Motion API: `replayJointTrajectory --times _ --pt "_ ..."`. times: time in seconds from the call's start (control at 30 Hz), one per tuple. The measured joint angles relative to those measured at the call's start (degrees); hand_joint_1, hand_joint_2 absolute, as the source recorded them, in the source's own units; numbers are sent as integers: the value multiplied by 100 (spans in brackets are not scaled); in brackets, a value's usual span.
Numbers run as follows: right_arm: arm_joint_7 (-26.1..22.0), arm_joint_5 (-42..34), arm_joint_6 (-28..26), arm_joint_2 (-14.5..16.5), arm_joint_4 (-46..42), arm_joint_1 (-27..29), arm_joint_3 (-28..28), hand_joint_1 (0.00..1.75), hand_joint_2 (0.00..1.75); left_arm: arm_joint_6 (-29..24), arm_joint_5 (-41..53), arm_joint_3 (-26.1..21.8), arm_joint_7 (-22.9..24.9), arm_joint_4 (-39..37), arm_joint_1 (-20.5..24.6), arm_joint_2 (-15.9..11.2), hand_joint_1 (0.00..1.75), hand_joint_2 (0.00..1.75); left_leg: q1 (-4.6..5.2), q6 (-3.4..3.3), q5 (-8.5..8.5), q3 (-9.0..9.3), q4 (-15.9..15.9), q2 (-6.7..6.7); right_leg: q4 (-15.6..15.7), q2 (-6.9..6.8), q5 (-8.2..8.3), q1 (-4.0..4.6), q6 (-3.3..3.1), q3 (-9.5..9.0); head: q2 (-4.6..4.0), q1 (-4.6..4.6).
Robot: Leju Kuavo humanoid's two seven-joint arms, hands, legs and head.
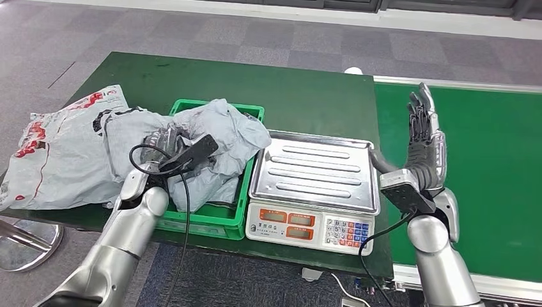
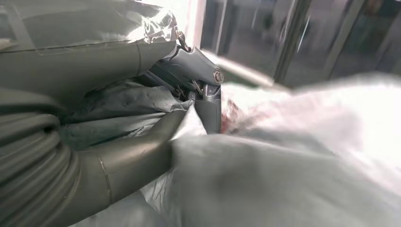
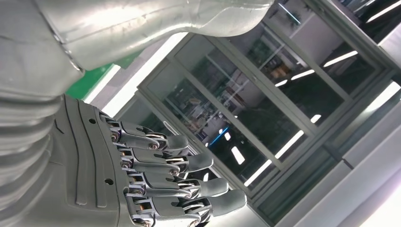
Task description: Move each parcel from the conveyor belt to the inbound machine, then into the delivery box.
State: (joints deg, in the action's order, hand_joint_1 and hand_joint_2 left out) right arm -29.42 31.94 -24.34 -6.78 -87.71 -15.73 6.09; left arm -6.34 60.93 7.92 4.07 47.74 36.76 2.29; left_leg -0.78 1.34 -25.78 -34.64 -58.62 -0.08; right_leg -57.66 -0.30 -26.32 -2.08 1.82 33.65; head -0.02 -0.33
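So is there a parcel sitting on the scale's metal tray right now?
No, in the head view the scale's steel tray is bare, while the grey parcels lie in the green crate beside it.

A dark green surface (image 1: 307,96) carries a green plastic crate (image 1: 217,220) near its front edge, with a steel-topped weighing scale (image 1: 313,192) just beside it, their sides nearly touching. A white and red plastic mailing bag (image 1: 54,157) lies flat at the far left end. A green conveyor belt (image 1: 492,179) adjoins the scale's end.
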Motion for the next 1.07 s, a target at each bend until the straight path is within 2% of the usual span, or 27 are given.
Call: replayJointTrajectory --times 0.2,0.4,0.53,0.57,0.67,0.7,0.77,0.87,1.0,1.07 --pt "55 55 15 39 2 -38 -25 0 175 475 161 -75 34 -1130 522 -15 175 175 0 1 -2 8 2 -2 0 -1 -2 1 0 -7 0 0" --pt "2 158 -29 103 2 102 -27 0 175 1019 263 -80 15 -1539 641 -19 175 175 0 3 -3 26 7 2 0 3 -4 0 -2 -20 -1 0" --pt "4 181 -29 139 2 104 -27 0 175 1095 269 -80 -24 -1667 653 -14 175 175 0 3 -2 34 7 4 0 7 -3 0 -3 -25 -1 0" --pt "6 182 -29 143 2 104 -27 0 175 1099 270 -80 -25 -1687 657 -13 145 175 0 3 -2 35 7 4 0 7 -2 0 -3 -26 -1 0" --pt "11 182 -29 152 2 103 -27 0 175 1093 269 -80 -39 -1729 665 -11 14 175 0 4 -2 36 7 4 -1 8 -2 0 -3 -28 -1 0" --pt "14 182 -29 154 2 104 -27 0 175 1074 247 -80 -77 -1738 662 -9 0 175 0 4 -2 37 7 4 -1 8 -2 0 -3 -28 -1 0" --pt "34 142 -19 155 2 106 -32 0 175 1000 95 -95 -279 -1739 641 2 0 175 0 4 -1 37 7 4 -1 8 -2 0 -3 -27 -1 0" --pt "92 -70 68 155 5 107 -63 0 175 805 -458 -235 -841 -1662 561 36 0 175 0 4 -1 35 7 4 -1 8 -2 0 -3 -26 -1 0" --pt "107 -598 357 155 60 103 -202 0 175 442 -1723 -646 -1804 -1384 291 117 0 175 0 3 -1 28 6 4 -1 7 -2 0 -2 -23 1 0" --pt "93 -776 470 155 101 101 -272 0 175 339 -2191 -808 -2088 -1234 154 146 0 175 0 3 -1 26 6 4 -1 9 -2 -1 -2 -20 0 0"
